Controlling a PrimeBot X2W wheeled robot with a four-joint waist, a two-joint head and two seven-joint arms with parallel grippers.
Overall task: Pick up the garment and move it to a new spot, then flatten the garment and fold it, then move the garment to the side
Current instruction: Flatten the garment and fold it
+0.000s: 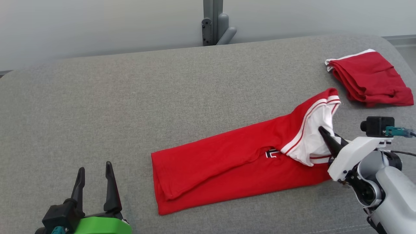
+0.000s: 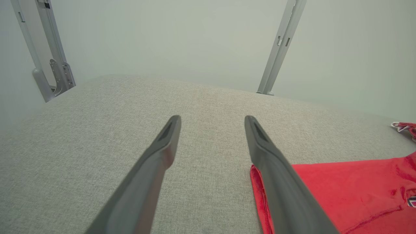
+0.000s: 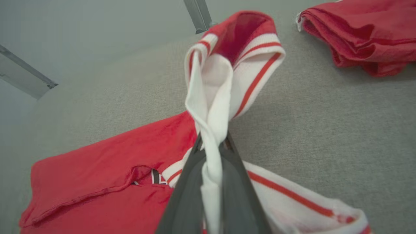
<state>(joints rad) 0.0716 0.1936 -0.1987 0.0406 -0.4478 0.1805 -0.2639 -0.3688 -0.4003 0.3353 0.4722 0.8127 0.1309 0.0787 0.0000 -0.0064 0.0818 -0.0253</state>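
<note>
Here, right jaws pinch garment point(image 1: 227, 162) edge; cushion point(image 1: 130, 97) open leftward.

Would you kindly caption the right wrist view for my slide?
Right end effector pinches the white trim of a red jersey.

So the right end effector point(image 3: 213, 143) has its two dark fingers pinched tight on a white, red-striped bit of the garment point(image 3: 97, 175), probably the collar or a cuff, hard to say from this close. That piece stands up bunched above the fingertips. The red body lies flat on the grey tabletop point(image 3: 325, 130) at lower left. A second folded red piece point(image 3: 364, 29) sits well apart, top right. A metal post point(image 3: 198, 14) pokes in up top.
</note>
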